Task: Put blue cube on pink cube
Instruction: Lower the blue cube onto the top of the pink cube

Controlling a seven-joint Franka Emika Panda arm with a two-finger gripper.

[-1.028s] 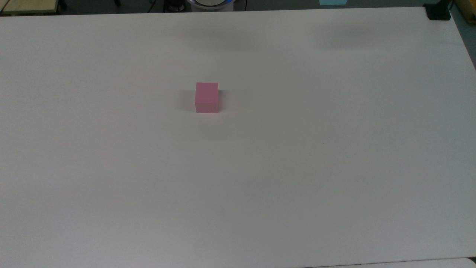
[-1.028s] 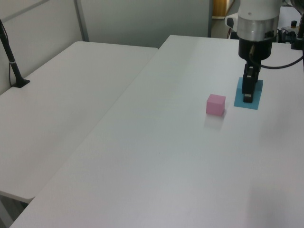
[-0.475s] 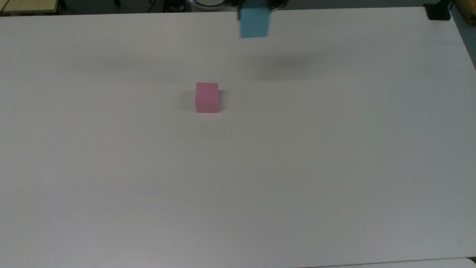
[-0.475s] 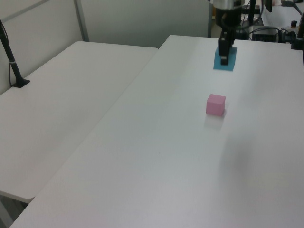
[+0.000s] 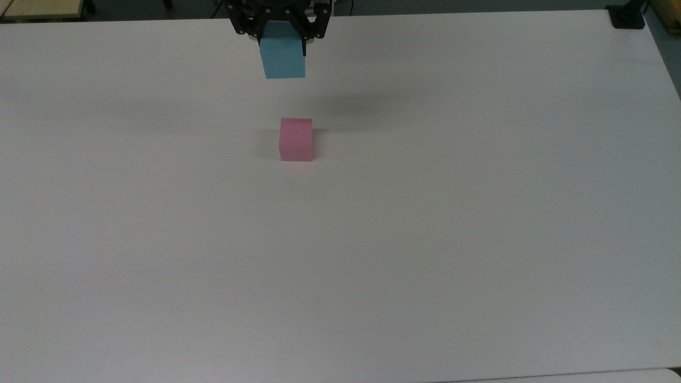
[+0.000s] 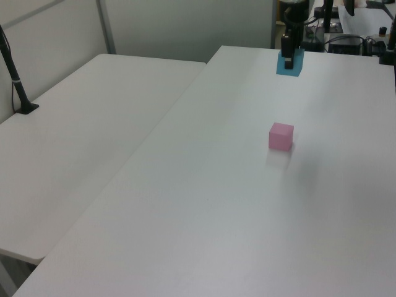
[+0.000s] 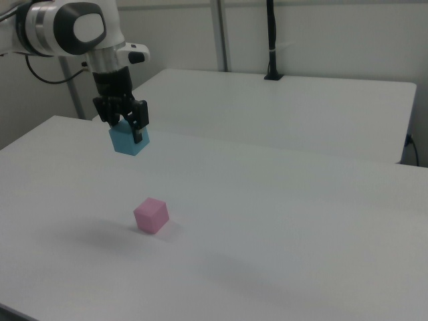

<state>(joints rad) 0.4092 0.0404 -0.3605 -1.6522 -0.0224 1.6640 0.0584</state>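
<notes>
Our gripper [image 7: 129,130], clamped on the light-blue matte cube [image 5: 284,57], has swung along the table's [image 5: 479,239] far edge. We now hang close to the pastel-pink matte cube [image 5: 296,139], ready to align

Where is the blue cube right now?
The blue cube is up in the air, held by the gripper above the white table. In the right view it hangs above and to the left of the pink cube.

Even, diffuse overhead light, moderately bright; no hard glare on white table [image 5: 479,239]. Soft blurry shadow patch on table in top view, right of and beyond pink cube [image 5: 296,139]; faint short shadow at cube's left. Right view: dim smudge shadow left of cube. Top view slightly hazy, corners darker. Left view soft, low contrast.
</notes>
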